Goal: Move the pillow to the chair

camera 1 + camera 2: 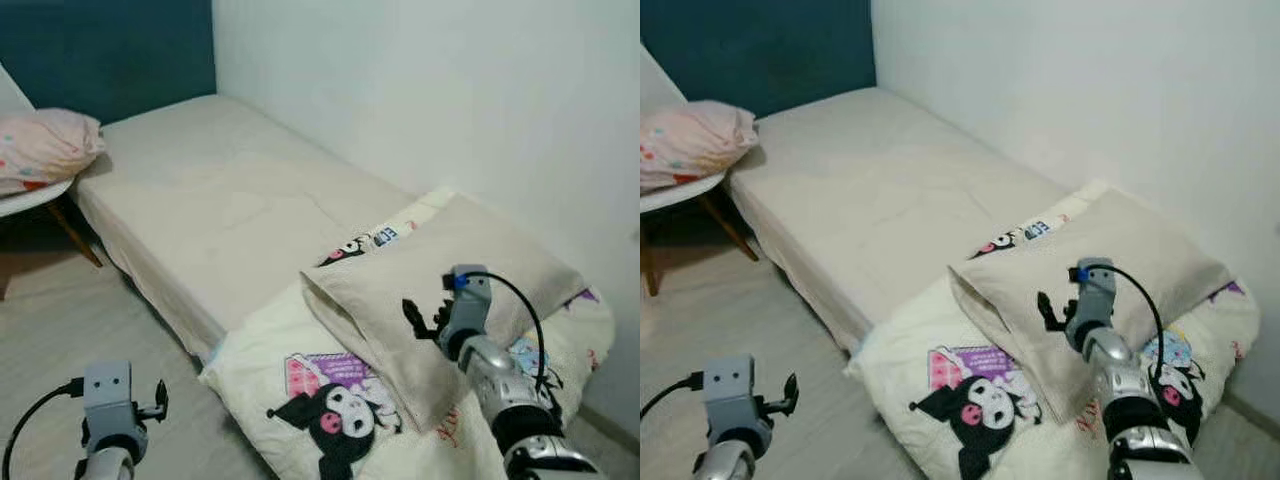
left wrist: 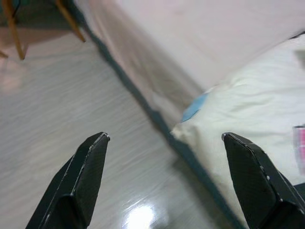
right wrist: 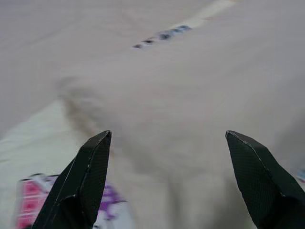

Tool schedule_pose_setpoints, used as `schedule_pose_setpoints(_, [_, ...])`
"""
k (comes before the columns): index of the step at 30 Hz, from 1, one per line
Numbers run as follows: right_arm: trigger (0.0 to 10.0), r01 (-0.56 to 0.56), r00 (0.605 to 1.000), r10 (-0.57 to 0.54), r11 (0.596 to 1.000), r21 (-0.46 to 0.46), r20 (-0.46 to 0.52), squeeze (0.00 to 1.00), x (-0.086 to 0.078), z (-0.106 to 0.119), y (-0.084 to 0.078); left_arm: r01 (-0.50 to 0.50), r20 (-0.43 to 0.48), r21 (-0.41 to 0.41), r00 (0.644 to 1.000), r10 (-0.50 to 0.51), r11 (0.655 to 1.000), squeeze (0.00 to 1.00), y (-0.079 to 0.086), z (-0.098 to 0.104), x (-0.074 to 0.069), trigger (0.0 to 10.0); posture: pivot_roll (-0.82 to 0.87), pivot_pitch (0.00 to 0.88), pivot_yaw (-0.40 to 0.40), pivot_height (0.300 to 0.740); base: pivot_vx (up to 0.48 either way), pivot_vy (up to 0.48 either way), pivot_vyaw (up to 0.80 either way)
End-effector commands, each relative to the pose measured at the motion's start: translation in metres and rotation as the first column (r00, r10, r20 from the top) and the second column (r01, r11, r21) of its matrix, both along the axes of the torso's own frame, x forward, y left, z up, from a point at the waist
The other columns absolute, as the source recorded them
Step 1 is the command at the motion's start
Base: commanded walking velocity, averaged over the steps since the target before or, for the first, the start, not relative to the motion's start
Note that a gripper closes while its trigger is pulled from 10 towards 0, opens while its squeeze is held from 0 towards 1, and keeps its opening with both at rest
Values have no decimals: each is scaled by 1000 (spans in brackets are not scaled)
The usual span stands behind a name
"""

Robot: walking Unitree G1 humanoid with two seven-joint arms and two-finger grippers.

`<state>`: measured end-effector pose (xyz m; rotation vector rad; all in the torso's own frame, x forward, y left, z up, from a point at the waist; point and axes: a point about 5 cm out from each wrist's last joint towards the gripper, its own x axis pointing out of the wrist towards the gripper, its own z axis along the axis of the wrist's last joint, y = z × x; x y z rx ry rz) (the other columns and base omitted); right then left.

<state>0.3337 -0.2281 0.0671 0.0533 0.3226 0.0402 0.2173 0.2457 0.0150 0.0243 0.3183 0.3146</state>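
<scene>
A beige pillow point(image 1: 440, 285) lies on a cartoon-printed quilt point(image 1: 320, 405) at the near end of the bed. My right gripper point(image 1: 424, 320) hovers just above the pillow's near half, open with nothing between its fingers; in the right wrist view the pillow point(image 3: 190, 90) spreads below the parted fingers. At the far left stands the chair point(image 1: 38, 196), with a white seat and wooden legs, and a pink patterned pillow point(image 1: 45, 145) rests on it. Low at the left, my left gripper point(image 1: 160, 398) stands open over the floor beside the bed.
The bare mattress point(image 1: 220, 190) stretches back to a teal headboard point(image 1: 110, 50). A white wall point(image 1: 450, 90) runs along the bed's right side. Pale wood floor point(image 1: 70, 330) lies between the bed and the chair. The quilt's corner point(image 2: 224, 109) overhangs the bed edge.
</scene>
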Motion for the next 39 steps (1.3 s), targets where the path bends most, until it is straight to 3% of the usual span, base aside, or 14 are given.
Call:
schedule_pose_setpoints(1, [10000, 11, 999, -12, 1000, -11, -45, 0, -2, -6, -2, -12, -5, 3, 1000, 12, 1000, 0, 4, 0, -1, 10000, -42, 0, -118, 735, 0, 0, 0])
schedule_pose_setpoints(8, [10000, 71, 993, -71, 997, -7, -93, 0, -8, -13, -13, -46, 22, 61, 999, 45, 997, 0, 16, 10, 0, 10000, -42, 0, -119, 710, 0, 0, 0])
schedule_pose_setpoints(10, [10000, 156, 982, -150, 987, 45, -114, 0, -12, -15, -29, -75, 96, 120, 993, 64, 990, 0, 30, 27, 7, 10000, -40, 0, -122, 695, 0, 0, 0])
schedule_pose_setpoints(14, [10000, 208, 973, -198, 974, 84, -116, 0, -14, -14, -38, -67, 140, 161, 989, 44, 985, 0, 37, 39, 11, 10000, -40, 0, -120, 680, 0, 0, 0])
schedule_pose_setpoints(19, [10000, 299, 951, -283, 944, 143, -122, 0, -17, -13, -52, -67, 174, 169, 984, 37, 983, 0, 45, 48, 15, 10000, -29, 0, -121, 665, 0, 0, 0])
schedule_pose_setpoints(22, [10000, 364, 931, -348, 905, 221, -109, 0, -16, -7, -62, -71, 163, 185, 986, 41, 980, 0, 50, 47, 14, 10000, -23, 0, -124, 650, 0, 0, 0])
schedule_pose_setpoints(30, [10000, 413, 908, -412, 850, 326, -78, 0, -12, 3, -70, -73, 166, 194, 985, 40, 978, 0, 52, 50, 9, 10000, -18, 0, -118, 615, 0, 0, 0])
schedule_pose_setpoints(37, [10000, 428, 893, -441, 780, 457, -83, 0, -8, 5, -66, -42, 155, 234, 988, 5, 971, 0, 55, 57, 4, 10000, -4, 0, -92, 590, 0, 0, 0])
schedule_pose_setpoints(39, [10000, 428, 893, -441, 780, 457, -83, 0, -8, 5, -66, -42, 155, 234, 988, 5, 971, 0, 55, 57, 4, 10000, -4, 0, -92, 590, 0, 0, 0])
